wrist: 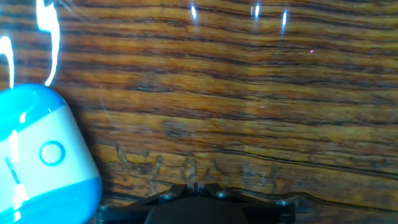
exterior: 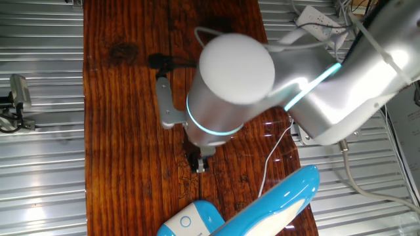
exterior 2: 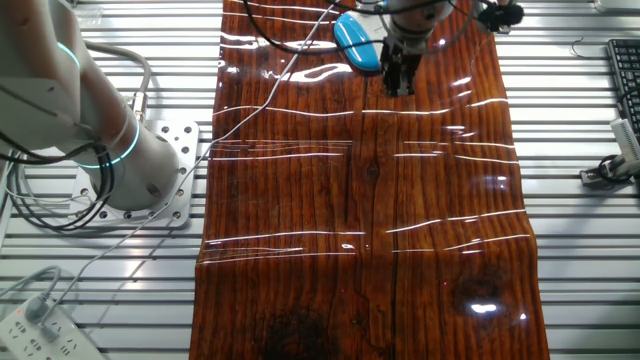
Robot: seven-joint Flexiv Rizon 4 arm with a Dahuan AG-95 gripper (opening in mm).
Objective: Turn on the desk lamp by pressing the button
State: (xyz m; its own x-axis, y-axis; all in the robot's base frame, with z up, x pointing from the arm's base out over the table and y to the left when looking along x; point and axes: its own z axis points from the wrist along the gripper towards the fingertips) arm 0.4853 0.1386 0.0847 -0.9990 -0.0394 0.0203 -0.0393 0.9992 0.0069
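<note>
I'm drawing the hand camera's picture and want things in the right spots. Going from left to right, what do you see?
Desk lamp, with its round button on the white top → bare wooden table → nothing else further right. The dark gripper sits at the bottom middle, right of the lamp.

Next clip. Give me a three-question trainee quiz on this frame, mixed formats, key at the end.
1. True or false: the black two-finger gripper is touching the glossy sky-blue and white plastic desk lamp.
2. Multiple choice: in the hand view, the round button on the lamp base lies A) centre, B) far left, C) far right.
3. Short answer: what does the lamp stand on?

Key
1. False: in one fixed view, bare wood shows between gripper and lamp base.
2. B.
3. The glossy dark wooden tabletop, where the thin white cord also lies.
</note>
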